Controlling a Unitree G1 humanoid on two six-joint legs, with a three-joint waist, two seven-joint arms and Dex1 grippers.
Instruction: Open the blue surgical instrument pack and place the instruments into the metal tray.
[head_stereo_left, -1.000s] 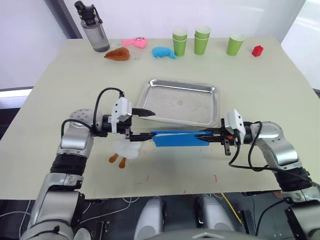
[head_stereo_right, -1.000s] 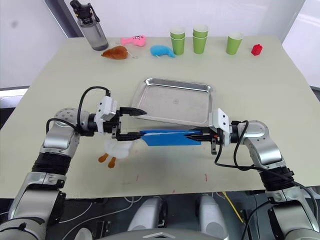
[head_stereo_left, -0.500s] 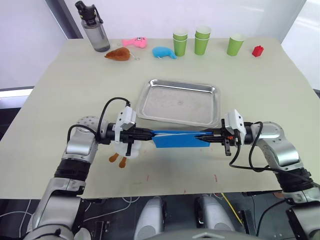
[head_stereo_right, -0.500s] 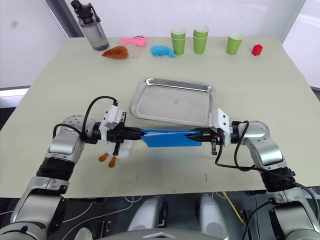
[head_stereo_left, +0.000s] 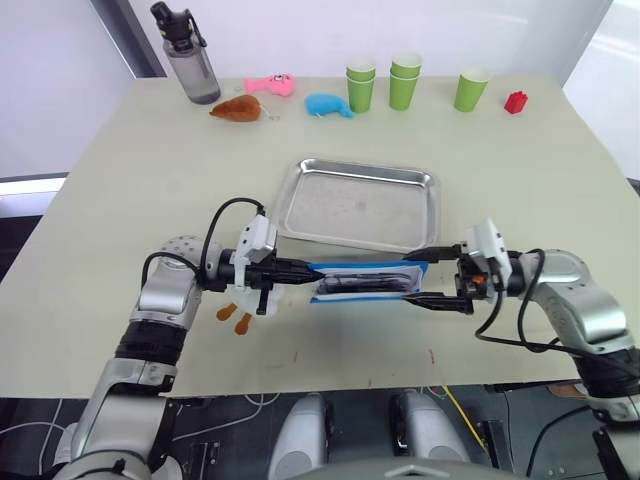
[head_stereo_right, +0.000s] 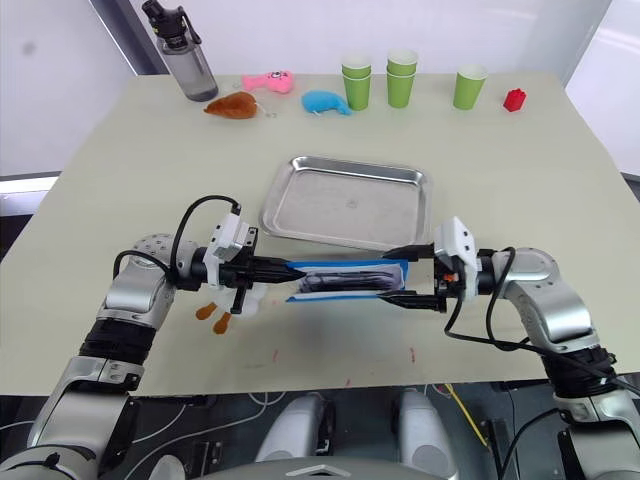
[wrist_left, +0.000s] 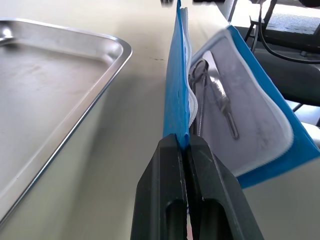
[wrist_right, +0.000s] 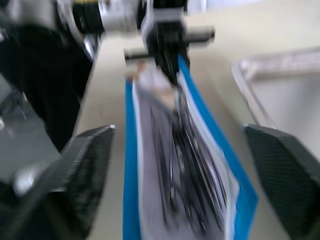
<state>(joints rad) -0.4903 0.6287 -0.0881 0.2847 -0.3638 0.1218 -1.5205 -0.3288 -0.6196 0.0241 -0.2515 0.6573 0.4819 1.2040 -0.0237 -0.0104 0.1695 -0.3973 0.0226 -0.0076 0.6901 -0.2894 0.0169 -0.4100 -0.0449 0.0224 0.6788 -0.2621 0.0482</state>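
1. The blue surgical instrument pack (head_stereo_left: 362, 281) is partly open, held up above the table (head_stereo_left: 120, 180), just in front of the near rim of the metal tray (head_stereo_left: 360, 204), with its white lining and dark slender shapes showing inside.

2. The left gripper (head_stereo_left: 305, 270) is clamped tight on the pack's left edge; in the left wrist view its two black fingers (wrist_left: 167, 200) press together on the upright blue flap (wrist_left: 176, 75), while the other flap falls away toward the tabletop.

3. The right gripper (head_stereo_left: 425, 275) is spread wide at the pack's right end, one finger up near the tray rim and the other low by the table. It grips nothing that I can see, and the pack's end sits between the two fingers.

4. The instruments (wrist_left: 212, 95) are in their pockets: silver ring-handled pieces lie against the white lining. The right wrist view is smeared, so I'd only say several dark slender tools (wrist_right: 187, 165) seem bunched along the fold.

5. Progress, as I read it: the opening is begun but not finished, since one flap stands on edge and the pack doesn't lie flat. The tray is bare, so every instrument has yet to be moved.

6. What's left: spread the pack fully, then draw the tools out one at a time and set them in the tray just behind.
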